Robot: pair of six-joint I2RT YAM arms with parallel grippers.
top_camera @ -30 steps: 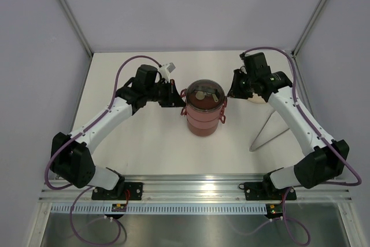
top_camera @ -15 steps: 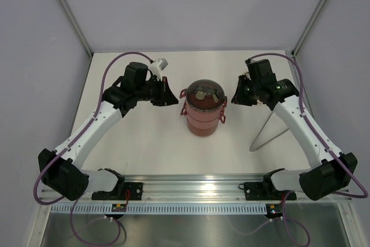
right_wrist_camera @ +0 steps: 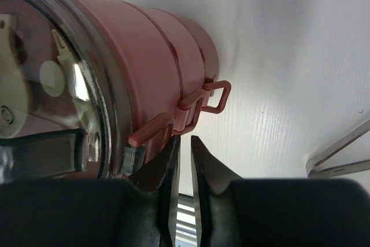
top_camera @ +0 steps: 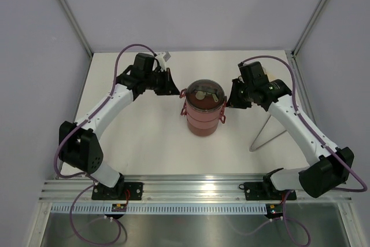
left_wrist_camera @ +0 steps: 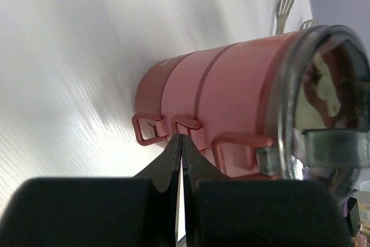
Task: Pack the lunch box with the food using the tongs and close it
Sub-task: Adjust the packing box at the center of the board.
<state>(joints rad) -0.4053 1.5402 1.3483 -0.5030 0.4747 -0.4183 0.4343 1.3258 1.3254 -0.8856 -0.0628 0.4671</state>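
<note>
— While I hold both arms level, where does the lunch box (top_camera: 203, 108) stand?
— Mid-surface (top_camera: 150, 143), upright, three matte dark-red tiers under a glossy lid.
— And the claws?
— My left claw (left_wrist_camera: 181, 143) is clenched on nothing beside the side handles; my right claw (right_wrist_camera: 184, 146) stands slightly parted, gripping nothing.
— Tongs?
— The tongs (top_camera: 267, 131) lie flat to the right, shiny steel V pointing away.

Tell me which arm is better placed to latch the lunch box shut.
Probably the right. Its claw is slightly open at the side handles of the lunch box; the left claw is shut, tips meeting at the opposite handles.
</note>
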